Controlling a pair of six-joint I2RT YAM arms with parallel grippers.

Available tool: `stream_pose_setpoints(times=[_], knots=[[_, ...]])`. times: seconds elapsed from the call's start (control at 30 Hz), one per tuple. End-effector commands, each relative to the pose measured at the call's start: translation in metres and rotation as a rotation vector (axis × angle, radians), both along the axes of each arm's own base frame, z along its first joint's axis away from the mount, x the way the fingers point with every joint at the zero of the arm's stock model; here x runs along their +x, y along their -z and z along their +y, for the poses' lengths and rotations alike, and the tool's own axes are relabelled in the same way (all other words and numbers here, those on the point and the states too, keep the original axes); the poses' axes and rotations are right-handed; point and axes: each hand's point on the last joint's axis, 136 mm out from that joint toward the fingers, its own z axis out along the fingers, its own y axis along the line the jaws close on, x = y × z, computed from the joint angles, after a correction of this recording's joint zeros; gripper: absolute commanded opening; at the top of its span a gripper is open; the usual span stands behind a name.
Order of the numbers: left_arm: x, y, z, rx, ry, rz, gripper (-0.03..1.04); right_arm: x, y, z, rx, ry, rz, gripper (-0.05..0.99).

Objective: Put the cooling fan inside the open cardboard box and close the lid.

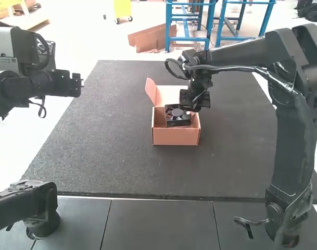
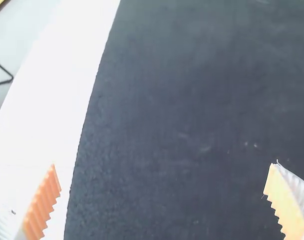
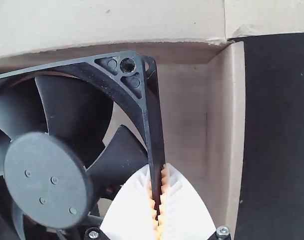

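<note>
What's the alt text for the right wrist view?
White ribbed fingers with orange pads grip the frame edge of a black plastic cooling fan; behind it are the inner walls of an open brown cardboard box, black mat alongside.

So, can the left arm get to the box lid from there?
Probably yes. The lid stands open on the box's far side, bare mat lies between it and the left gripper, and the right gripper, holding the fan, is on the right-arm side.
</note>
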Motion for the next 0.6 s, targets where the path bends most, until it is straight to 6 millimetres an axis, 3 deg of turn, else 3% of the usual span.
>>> stream_pose_setpoints(times=[0.0,0.03,0.1,0.17,0.27,0.37,0.5,0.57], knots=[[0.0,-0.01,-0.001,0.005,0.011,-0.036,0.97,0.006,-0.001,-0.002,-0.006,0.003,-0.015,-0.01],[0.001,-0.01,-0.001,0.004,0.011,-0.038,0.97,0.006,0.003,-0.001,-0.007,0.003,-0.004,0.01],[0.002,-0.005,-0.001,0.005,0.011,-0.022,0.97,0.003,0.006,0.007,0.03,-0.012,0.022,0.22],[0.006,0.003,-0.001,0.006,0.011,0.007,0.97,0.005,0.001,0.014,0.063,-0.017,0.023,0.45],[0.014,0.007,-0.002,0.007,0.011,0.018,0.97,0.012,-0.017,0.03,0.14,-0.042,0.01,0.64],[0.026,0.003,-0.003,0.008,0.013,0.007,0.97,0.025,-0.054,0.034,0.227,-0.046,-0.017,0.68],[0.046,0.003,-0.004,0.008,0.017,0.021,0.97,0.049,-0.115,0.02,0.32,-0.074,-0.149,0.82],[0.057,0.006,-0.007,0.005,0.028,0.035,0.97,0.052,-0.133,0.011,0.291,-0.151,-0.213,0.89]])
